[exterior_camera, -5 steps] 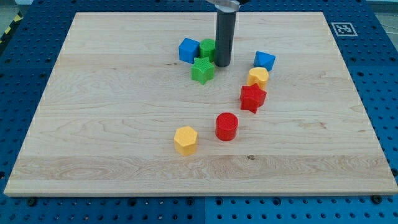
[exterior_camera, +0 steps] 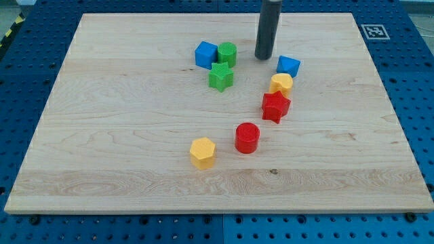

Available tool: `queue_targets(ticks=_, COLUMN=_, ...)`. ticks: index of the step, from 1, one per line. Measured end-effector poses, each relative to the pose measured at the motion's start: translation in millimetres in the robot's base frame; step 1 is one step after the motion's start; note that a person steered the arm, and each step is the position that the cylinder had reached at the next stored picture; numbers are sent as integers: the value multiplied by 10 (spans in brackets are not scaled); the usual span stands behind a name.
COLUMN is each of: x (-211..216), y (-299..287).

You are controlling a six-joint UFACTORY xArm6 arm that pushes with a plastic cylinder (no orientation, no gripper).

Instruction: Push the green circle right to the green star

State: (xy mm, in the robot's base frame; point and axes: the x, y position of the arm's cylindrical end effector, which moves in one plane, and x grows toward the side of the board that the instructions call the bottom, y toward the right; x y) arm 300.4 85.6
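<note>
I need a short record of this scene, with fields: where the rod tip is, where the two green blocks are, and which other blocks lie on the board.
tip: my tip rests on the board, apart from every block, between the green circle and the blue block at the view's right
green circle: beside the blue cube, at its right in the view
green star: just below the green circle, very close or touching
other blocks: blue block, yellow block, red star, red cylinder, yellow hexagon
surface: wooden board
</note>
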Motion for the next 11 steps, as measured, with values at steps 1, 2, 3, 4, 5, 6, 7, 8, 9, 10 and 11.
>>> queue_targets(ticks=1, x=-492, y=-45)
queue_targets(ticks=2, x=-983, y=-150)
queue_targets(ticks=3, x=-1081, y=-287)
queue_targets(ticks=4, x=-1079, y=-482)
queue_targets(ticks=5, x=-975, y=-683)
queue_targets(ticks=6, x=-724, y=-802)
queue_targets(ticks=7, x=-234, y=-806)
queue_targets(ticks=8, x=200, y=-730)
queue_targets(ticks=9, x=610, y=-656)
queue_targets(ticks=10, x=888, y=-656)
queue_targets(ticks=11, x=1015, y=-656)
